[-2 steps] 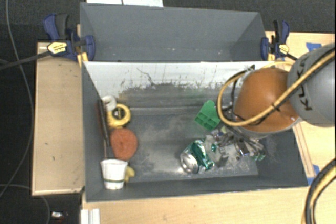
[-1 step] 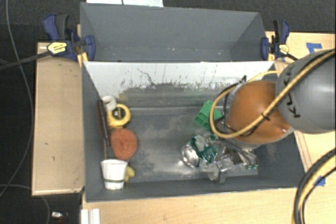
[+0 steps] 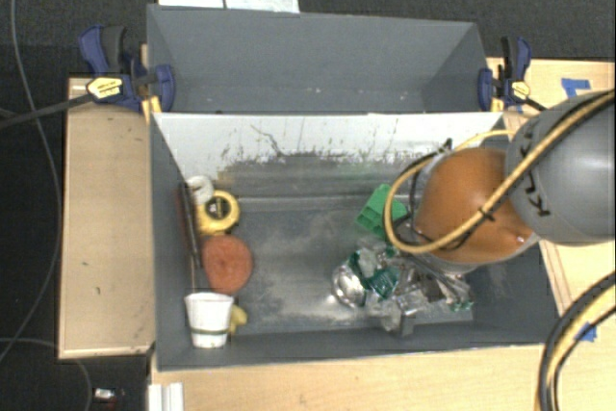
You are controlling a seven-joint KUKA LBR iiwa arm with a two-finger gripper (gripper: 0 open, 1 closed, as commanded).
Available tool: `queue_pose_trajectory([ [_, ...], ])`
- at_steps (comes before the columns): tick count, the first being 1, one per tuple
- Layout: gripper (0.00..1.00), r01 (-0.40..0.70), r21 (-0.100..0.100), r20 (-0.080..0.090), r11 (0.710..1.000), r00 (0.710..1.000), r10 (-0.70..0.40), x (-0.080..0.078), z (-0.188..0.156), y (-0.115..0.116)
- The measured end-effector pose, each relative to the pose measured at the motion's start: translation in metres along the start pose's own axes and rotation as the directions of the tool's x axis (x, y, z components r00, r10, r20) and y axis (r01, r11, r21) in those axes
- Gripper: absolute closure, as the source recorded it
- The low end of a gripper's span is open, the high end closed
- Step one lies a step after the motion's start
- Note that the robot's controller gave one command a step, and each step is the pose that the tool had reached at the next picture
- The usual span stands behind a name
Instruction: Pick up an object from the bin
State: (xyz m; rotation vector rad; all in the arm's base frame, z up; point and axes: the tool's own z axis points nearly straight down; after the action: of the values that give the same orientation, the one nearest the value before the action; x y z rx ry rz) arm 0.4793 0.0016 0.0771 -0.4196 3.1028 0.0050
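Fingers (image 3: 402, 308) — over silver-green wrapper (image 3: 358, 281), lengthwise left-right

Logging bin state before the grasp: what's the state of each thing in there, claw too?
Small white plastic cup: on its side, wide end toward the back, front-left corner.
Rust-brown round pad: lying flat behind the cup.
Yellow round case: lying by the left wall.
Green block: partly hidden under the arm.
Crumpled silver-green foil wrapper: loose on the floor.
Claw: low, beside the wrapper.

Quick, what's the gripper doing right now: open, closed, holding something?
Gripper: cannot be told. It is low over a crumpled silver and green wrapper in the near right part of the bin.
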Motion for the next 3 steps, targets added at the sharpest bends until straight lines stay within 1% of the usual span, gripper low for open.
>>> queue_pose_trajectory([
  [1, 0.00, -0.186, -0.003, 0.004, 0.983, 0.983, 0.186, -0.013, 0.004, -0.014],
  [2, 0.00, -0.137, -0.001, 0.010, 0.991, 0.990, 0.137, -0.013, 0.004, -0.035],
  [3, 0.00, -0.013, 0.000, 0.016, 1.000, 1.000, 0.013, -0.014, 0.004, -0.044],
])
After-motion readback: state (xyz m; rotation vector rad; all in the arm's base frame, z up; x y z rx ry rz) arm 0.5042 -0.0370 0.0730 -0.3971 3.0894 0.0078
